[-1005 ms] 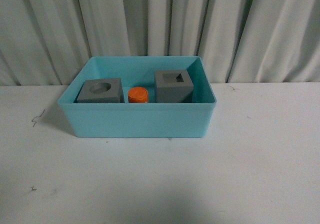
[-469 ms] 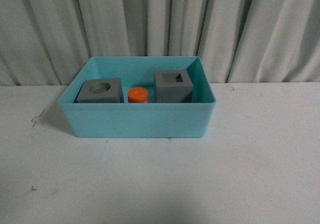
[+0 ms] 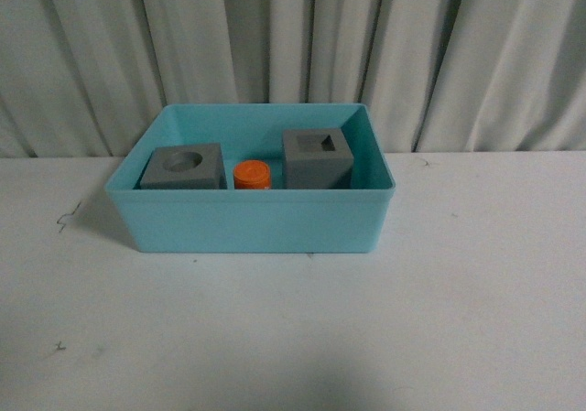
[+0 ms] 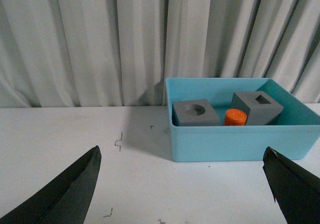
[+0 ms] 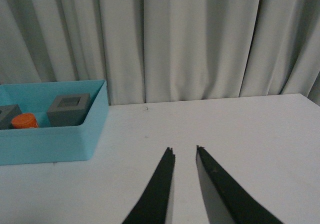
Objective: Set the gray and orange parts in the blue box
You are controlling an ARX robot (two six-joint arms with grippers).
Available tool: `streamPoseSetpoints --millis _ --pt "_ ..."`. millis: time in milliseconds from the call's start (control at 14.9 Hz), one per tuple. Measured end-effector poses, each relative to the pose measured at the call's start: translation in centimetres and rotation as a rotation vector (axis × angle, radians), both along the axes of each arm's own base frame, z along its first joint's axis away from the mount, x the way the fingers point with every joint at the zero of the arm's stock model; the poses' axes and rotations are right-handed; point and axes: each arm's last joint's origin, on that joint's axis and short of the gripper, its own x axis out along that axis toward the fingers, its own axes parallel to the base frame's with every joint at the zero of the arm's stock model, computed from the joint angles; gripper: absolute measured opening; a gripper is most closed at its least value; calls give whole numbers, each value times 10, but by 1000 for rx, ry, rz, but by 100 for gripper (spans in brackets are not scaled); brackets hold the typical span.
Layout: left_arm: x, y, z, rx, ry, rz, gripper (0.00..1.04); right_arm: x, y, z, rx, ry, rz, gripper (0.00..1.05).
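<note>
The blue box [image 3: 252, 221] stands on the white table at the back centre. Inside it lie the gray cube with a round recess [image 3: 183, 167] on the left, the orange cylinder [image 3: 252, 174] in the middle, and the gray cube with a square recess [image 3: 317, 157] on the right. All three also show in the left wrist view: round-recess cube [image 4: 196, 114], cylinder [image 4: 235, 117], square-recess cube [image 4: 256, 107]. My left gripper [image 4: 182, 156] is open and empty, short of the box [image 4: 240, 141]. My right gripper [image 5: 184, 147] is slightly open and empty, over bare table right of the box [image 5: 50, 144]. Neither arm shows in the front view.
A pleated grey-white curtain [image 3: 293, 45] hangs close behind the box. Small dark marks [image 3: 66, 217] dot the white table [image 3: 293, 338] left of the box. The table's far edge meets the curtain.
</note>
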Motion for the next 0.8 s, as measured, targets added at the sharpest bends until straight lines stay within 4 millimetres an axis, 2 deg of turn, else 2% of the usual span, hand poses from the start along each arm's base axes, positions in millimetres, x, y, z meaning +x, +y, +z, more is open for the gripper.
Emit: streamPoseSetpoints --millis 67,134,201,268,804 --pt "0 0 0 0 0 0 98 0 0 0 0 0 0 30" --pt "0 0 0 0 0 0 98 0 0 0 0 0 0 50" --pt "0 0 0 0 0 0 98 0 0 0 0 0 0 86" --pt "0 0 0 0 0 0 98 0 0 0 0 0 0 98" --pt "0 0 0 0 0 0 98 0 0 0 0 0 0 98"
